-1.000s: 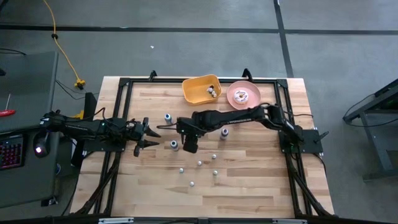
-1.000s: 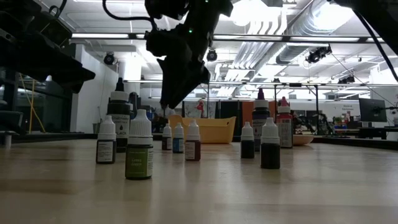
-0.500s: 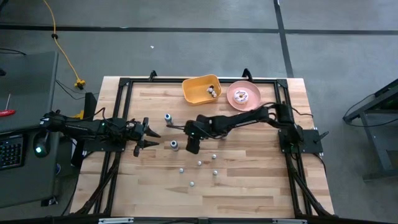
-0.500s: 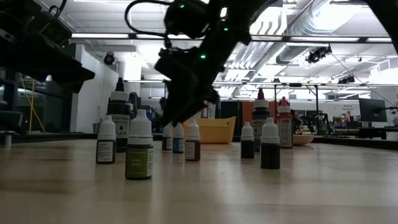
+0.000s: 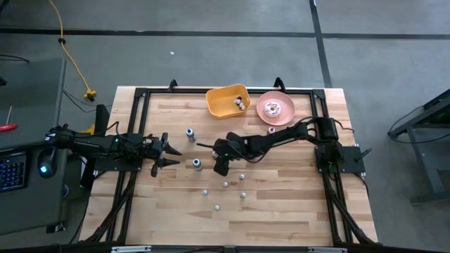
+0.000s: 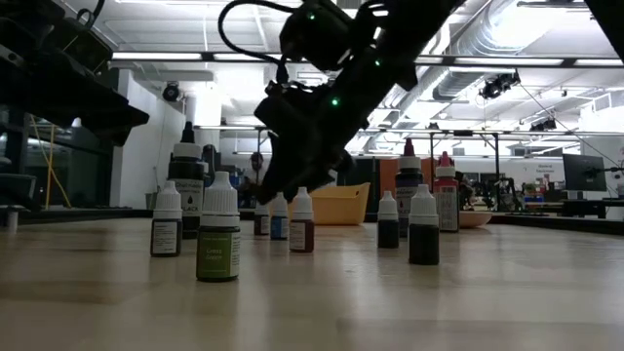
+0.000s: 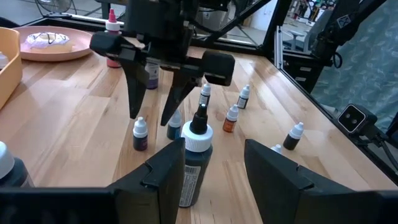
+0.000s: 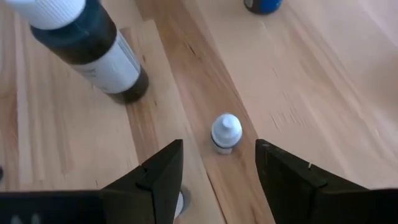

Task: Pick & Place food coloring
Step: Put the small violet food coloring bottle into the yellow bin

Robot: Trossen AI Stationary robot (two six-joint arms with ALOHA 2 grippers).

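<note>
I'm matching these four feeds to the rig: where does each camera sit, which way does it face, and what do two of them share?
High view: overhead, straight down; both arms over the table, right hand above small bottles.
Low view: table height, looking across at bottles; right hand descends.
Left wrist view: past the left hand at a large dark bottle.
Right wrist view: down past open fingers onto a small white-capped bottle.
Shared: both wrist views show that large dark bottle.
</note>
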